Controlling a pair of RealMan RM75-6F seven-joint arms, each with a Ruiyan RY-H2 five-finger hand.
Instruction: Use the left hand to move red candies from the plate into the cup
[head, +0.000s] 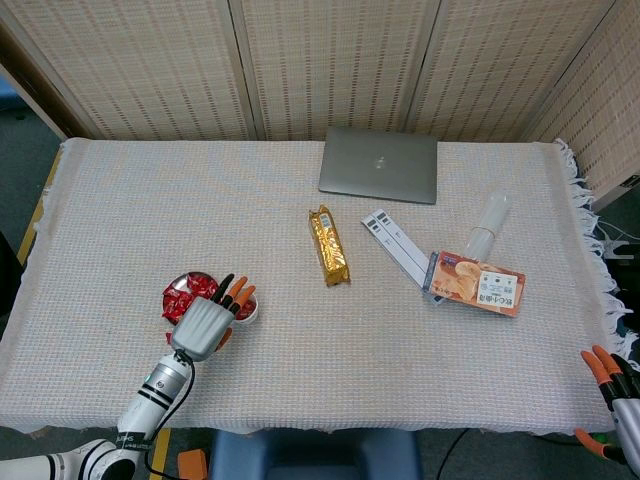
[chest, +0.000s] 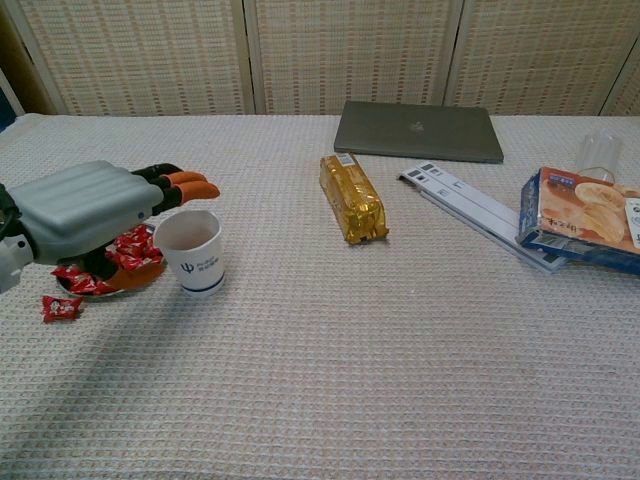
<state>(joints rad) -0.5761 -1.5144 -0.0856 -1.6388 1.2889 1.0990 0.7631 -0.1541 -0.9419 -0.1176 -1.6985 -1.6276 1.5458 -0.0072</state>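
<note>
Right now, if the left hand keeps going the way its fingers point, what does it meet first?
Probably the cup. The left hand points its open fingers over the cup's rim, apparently just above it; height is unclear, so it might pass over. The gold packet lies farther along.

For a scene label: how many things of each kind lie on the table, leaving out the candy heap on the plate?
Laptop: 1
Gold pack: 1
White cup: 1
Plate: 1
Snack box: 1
Long white boxes: 2, it seems
Clear container: 1
Loose candy: 1
Total: 9
</note>
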